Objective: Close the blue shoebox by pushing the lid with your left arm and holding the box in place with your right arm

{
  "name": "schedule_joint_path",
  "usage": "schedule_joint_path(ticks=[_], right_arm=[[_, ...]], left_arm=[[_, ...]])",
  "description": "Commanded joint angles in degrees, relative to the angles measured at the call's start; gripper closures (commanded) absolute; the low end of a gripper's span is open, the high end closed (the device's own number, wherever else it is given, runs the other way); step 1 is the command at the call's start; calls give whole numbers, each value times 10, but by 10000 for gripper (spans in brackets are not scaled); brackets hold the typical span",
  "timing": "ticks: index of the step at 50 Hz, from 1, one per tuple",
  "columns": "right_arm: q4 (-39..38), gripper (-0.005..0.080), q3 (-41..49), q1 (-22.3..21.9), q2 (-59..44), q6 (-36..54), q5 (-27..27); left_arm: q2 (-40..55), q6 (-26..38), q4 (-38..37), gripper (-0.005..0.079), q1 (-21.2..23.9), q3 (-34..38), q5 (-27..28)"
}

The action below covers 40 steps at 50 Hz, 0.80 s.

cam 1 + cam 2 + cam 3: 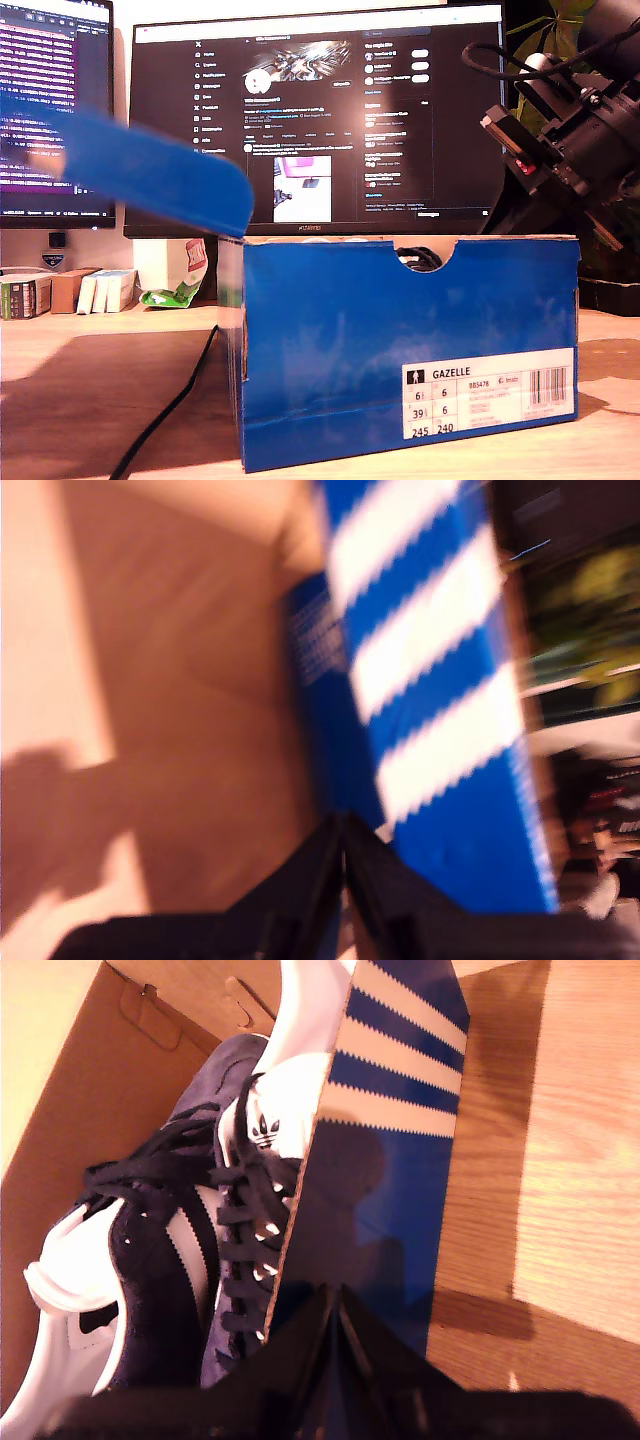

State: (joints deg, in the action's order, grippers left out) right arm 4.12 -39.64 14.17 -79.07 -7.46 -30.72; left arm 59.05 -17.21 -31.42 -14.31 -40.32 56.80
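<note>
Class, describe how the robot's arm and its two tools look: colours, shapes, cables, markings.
In the exterior view an arm is black and blocky, with a black cable looped over it, a white rounded part near its top and a small red spot on its front. My first tool and my second tool each show as two dark, tapering fingers meeting at a point. No markings are readable.

Background, exterior view: a large monitor (320,120) showing a dark social-media page, and a second monitor (50,110) with text at the view's left. On the wooden desk (90,390): small cartons (60,290), a green-and-white wrapper (180,285), and a black cable (165,410). Plant leaves (560,25) upper right.
</note>
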Motion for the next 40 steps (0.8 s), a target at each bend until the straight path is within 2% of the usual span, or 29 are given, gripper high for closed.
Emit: schedule_joint_path(ticks=[1,7,13,18,21,22,32,40], right_arm=[[-1,763,-6,15,-3,0,-8],[-3,763,-6,15,-3,0,-8],[-4,763,-6,15,-3,0,-9],[-4,763,-6,15,-3,0,-9],[-5,763,-6,15,-3,0,-9],[-5,762,-6,15,-3,0,-9],[-14,763,-6,13,-3,0,-8],[-10,763,-25,-23,-3,6,-8]], left_arm=[[0,-9,4,762,14,-11,11],[1,-20,29,762,52,-33,13],[1,-77,83,762,91,-37,10],[1,-119,132,762,126,-37,-12],[1,-123,162,762,149,-37,-24],[2,-146,172,762,157,-37,-28],[7,-196,264,762,227,-37,-68],[25,-202,306,762,281,-37,-111]])
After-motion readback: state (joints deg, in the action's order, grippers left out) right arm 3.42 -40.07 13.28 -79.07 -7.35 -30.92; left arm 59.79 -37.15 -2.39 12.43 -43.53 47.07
